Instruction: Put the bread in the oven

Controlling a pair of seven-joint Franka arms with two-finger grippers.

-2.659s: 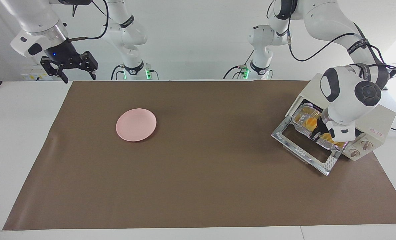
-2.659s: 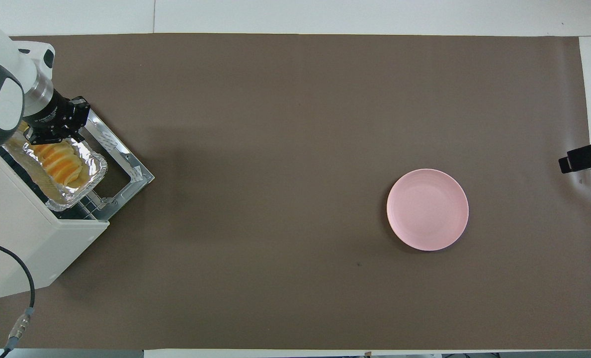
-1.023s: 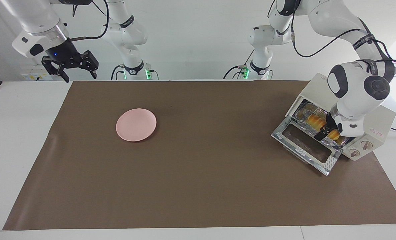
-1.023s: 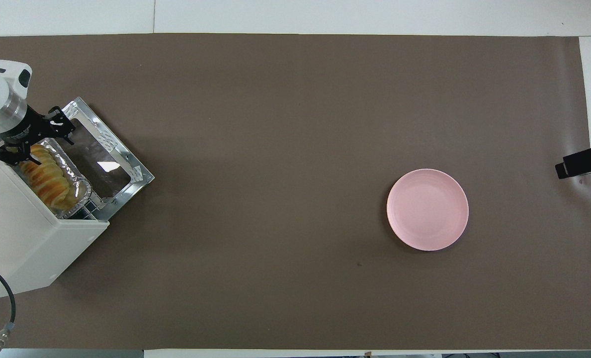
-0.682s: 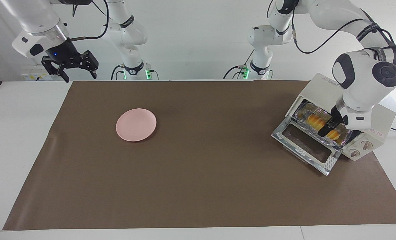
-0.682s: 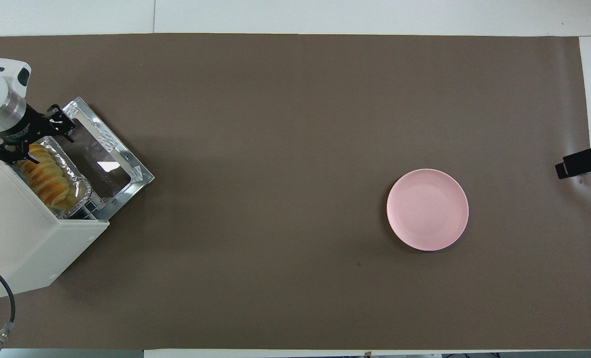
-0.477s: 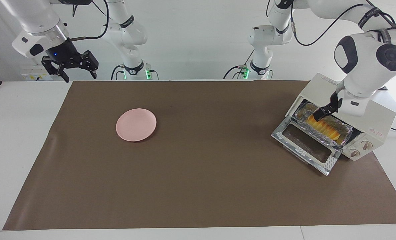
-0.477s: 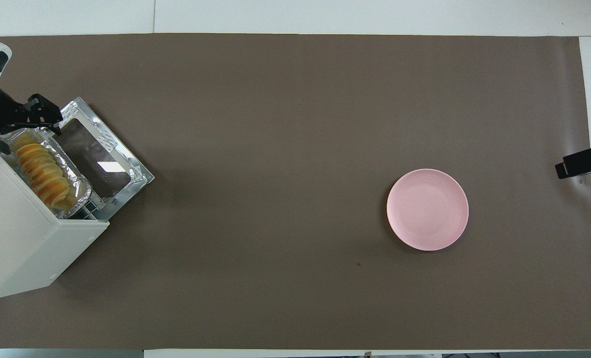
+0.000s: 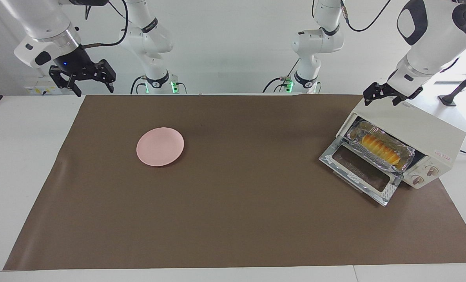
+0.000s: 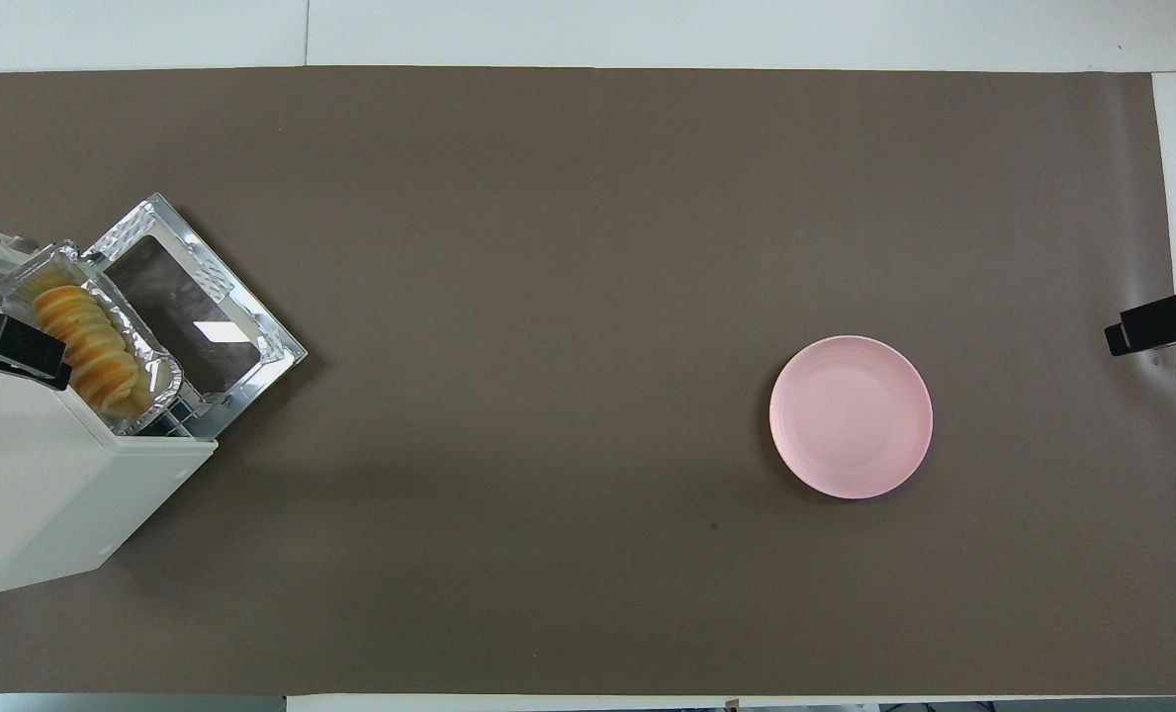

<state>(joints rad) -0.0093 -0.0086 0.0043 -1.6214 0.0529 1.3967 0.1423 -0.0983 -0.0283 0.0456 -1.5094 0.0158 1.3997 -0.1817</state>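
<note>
The bread [image 9: 378, 146], a row of yellow-orange slices, lies in a silver foil tray [image 9: 408, 153] in the mouth of the cream-white oven [image 9: 417, 125]. The oven's glass door [image 9: 359, 171] hangs open and flat. In the overhead view the bread [image 10: 86, 341] and tray [image 10: 159, 373] sit at the oven's [image 10: 44, 485] opening. My left gripper [image 9: 381, 100] is open and empty, raised over the oven's top, clear of the bread. One of its fingers [image 10: 19, 351] shows in the overhead view. My right gripper [image 9: 93, 90] is open and empty, waiting high at the right arm's end.
A round pink plate [image 9: 160, 146] lies on the brown mat [image 9: 233, 219] toward the right arm's end, also in the overhead view [image 10: 851, 416]. The open door [image 10: 197, 307] juts out over the mat. The right gripper's tip [image 10: 1159, 318] shows at the mat's edge.
My left gripper let go at the tray, drew out of the oven's opening and rose over the oven's top. The tray and bread stayed in the oven. The right arm has not moved.
</note>
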